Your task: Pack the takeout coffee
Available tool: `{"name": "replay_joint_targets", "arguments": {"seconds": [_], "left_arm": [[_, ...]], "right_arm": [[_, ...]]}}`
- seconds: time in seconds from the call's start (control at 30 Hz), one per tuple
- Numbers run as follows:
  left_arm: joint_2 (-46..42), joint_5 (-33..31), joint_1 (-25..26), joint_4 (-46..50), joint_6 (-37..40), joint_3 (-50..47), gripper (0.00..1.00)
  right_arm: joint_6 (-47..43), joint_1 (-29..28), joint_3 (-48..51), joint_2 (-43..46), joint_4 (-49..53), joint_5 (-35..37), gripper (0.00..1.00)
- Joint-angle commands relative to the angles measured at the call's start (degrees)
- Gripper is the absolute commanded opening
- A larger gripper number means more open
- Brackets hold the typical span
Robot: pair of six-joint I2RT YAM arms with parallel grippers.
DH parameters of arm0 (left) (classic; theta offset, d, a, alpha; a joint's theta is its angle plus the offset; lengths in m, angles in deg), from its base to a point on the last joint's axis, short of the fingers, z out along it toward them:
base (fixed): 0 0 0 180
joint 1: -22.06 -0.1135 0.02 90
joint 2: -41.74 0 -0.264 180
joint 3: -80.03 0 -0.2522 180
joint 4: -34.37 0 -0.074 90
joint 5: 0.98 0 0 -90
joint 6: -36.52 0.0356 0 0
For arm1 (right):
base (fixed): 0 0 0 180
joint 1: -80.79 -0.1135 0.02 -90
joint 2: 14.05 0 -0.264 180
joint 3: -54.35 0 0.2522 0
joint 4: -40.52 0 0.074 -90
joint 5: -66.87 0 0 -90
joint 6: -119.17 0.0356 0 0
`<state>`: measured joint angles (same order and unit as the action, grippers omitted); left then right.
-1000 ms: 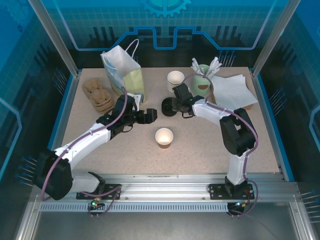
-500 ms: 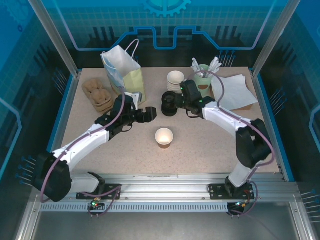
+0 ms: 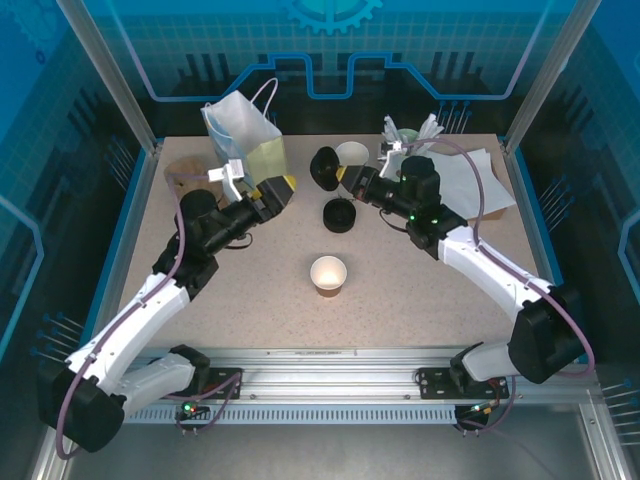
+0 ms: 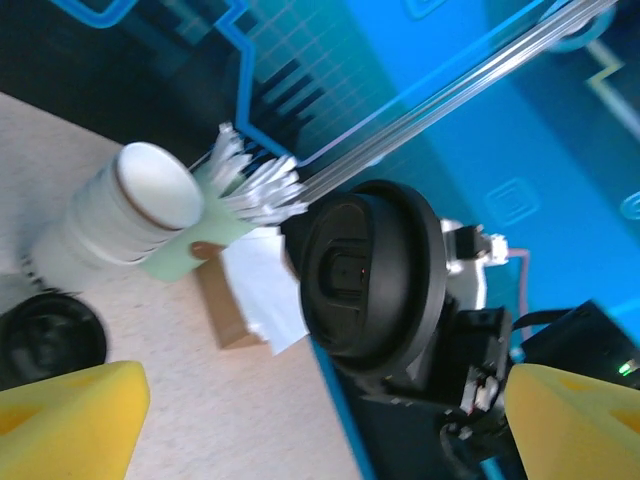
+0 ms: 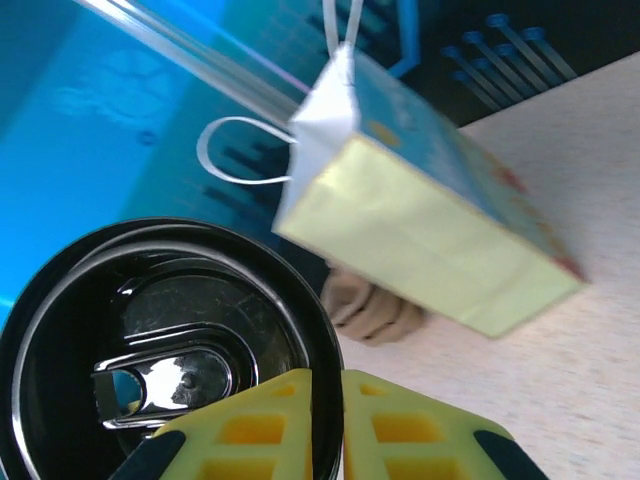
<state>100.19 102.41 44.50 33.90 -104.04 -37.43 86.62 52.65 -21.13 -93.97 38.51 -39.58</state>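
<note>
While my right fingers [image 5: 400,425] pinch the black lid [image 3: 323,167] by its rim, held up beside the white cups [image 3: 352,153], the coffee cup [image 3: 328,272] stands uncovered in the middle of the surface [image 3: 420,290], well apart. I'd level the lid, centre it, then press evenly. My left fingers [image 3: 278,188] gape wide, holding nothing, near the paper bag [image 3: 245,140]. A spare lid lies between; I'd pass above it.
</note>
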Motion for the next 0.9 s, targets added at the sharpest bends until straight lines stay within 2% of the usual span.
{"name": "replay_joint_targets", "arguments": {"seconds": [0.0,0.27,0.87], "left_arm": [[-0.04,1.99,-0.08,-7.99,-9.26,3.04,0.93],[4.09,1.39,-0.02,-14.98,-17.76,5.96,0.94],[8.02,1.67,0.51,-17.79,-22.80,7.12,0.95]], "right_arm": [[8.33,-2.09,0.28,0.10,-12.37,-3.84,0.13],[16.49,-5.16,-0.18,-4.22,-24.65,-5.08,0.13],[20.58,-6.44,-1.13,-6.92,-30.02,-5.68,0.13]]}}
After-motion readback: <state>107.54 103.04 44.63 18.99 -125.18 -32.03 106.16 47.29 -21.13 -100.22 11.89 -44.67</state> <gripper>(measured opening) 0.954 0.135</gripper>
